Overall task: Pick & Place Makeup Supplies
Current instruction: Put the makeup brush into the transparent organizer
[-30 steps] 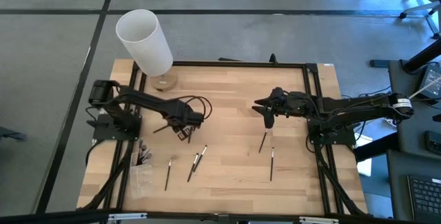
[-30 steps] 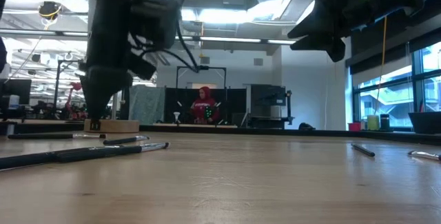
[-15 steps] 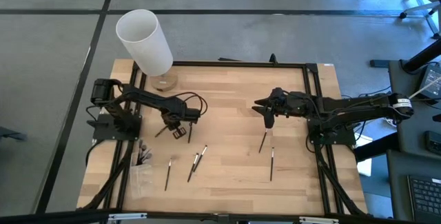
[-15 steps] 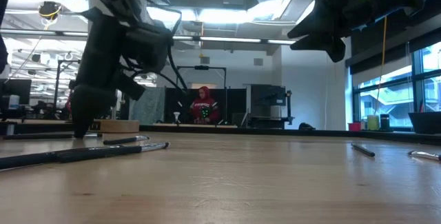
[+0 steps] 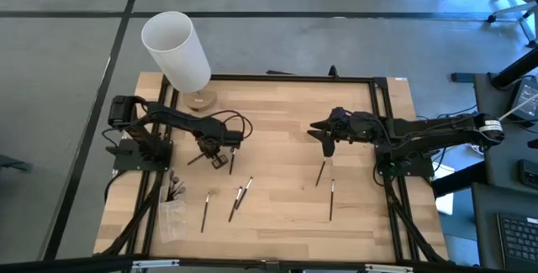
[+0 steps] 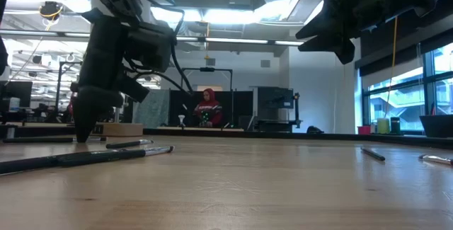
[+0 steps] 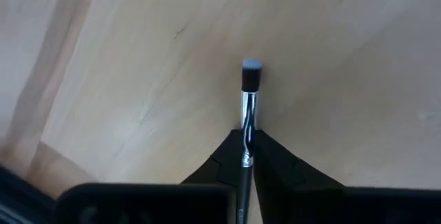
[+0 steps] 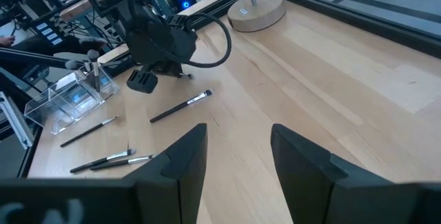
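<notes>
The left gripper [image 7: 247, 156] is closed on a makeup brush [image 7: 249, 107] lying flat on the table [image 5: 353, 210], left of centre; it is the nearer arm by far, as the right gripper [image 8: 234, 148] hangs open, well apart over the right half. In the left wrist view the brush's long axis runs straight out between the fingers, pale bristle tip pointing away from the wrist, handle end hidden under the gripper. Judged next: lift straight up.

left end effector [image 7: 247, 156] lowered to table, closed on brush [image 7: 249, 107]
</notes>
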Controlling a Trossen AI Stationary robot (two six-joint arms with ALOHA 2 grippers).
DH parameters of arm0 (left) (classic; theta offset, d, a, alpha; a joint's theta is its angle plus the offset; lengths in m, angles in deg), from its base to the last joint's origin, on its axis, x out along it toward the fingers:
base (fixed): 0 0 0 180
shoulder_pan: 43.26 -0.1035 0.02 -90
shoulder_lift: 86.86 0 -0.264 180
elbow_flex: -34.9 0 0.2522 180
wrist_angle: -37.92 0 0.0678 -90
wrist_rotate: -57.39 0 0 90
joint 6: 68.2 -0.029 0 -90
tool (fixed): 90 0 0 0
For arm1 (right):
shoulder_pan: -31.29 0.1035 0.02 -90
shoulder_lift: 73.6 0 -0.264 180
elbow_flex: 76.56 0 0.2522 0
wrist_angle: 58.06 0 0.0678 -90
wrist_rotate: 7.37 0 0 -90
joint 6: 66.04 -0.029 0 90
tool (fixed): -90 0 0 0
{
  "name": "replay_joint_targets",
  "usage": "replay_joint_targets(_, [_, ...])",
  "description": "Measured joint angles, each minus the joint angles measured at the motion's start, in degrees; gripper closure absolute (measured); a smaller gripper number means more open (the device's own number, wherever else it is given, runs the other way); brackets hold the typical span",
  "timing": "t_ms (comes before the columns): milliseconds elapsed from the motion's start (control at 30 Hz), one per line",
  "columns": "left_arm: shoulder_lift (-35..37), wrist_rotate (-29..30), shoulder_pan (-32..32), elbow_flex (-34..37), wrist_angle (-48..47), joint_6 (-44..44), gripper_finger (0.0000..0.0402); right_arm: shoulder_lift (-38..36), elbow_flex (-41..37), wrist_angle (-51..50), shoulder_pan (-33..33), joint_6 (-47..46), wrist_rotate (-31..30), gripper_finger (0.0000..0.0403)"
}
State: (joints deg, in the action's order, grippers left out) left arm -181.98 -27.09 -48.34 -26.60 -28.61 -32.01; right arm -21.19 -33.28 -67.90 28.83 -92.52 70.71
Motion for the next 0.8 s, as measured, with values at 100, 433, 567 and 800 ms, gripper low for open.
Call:
replay_joint_targets(100, [0.1,1.7,1.3,-1.9,-3.6,3.3,0.0378,0.0,0.0,0.0,0.0,0.0,0.0,0.0240])
replay_joint_targets(433, [10.4,8.8,14.5,-13.7,-18.6,20.6,0.0378,0.0,0.0,-0.8,0.0,0.0,0.0,0.0240])
replay_joint_targets(567, [15.6,11.6,22.0,-17.1,-22.7,27.6,0.0376,0.0,0.0,-0.9,0.0,-0.1,0.0,0.0240])
replay_joint_targets(800, [24.9,17.5,34.9,-18.8,-24.2,36.2,0.0376,0.0,0.0,-1.0,0.0,-1.2,0.0,0.0240])
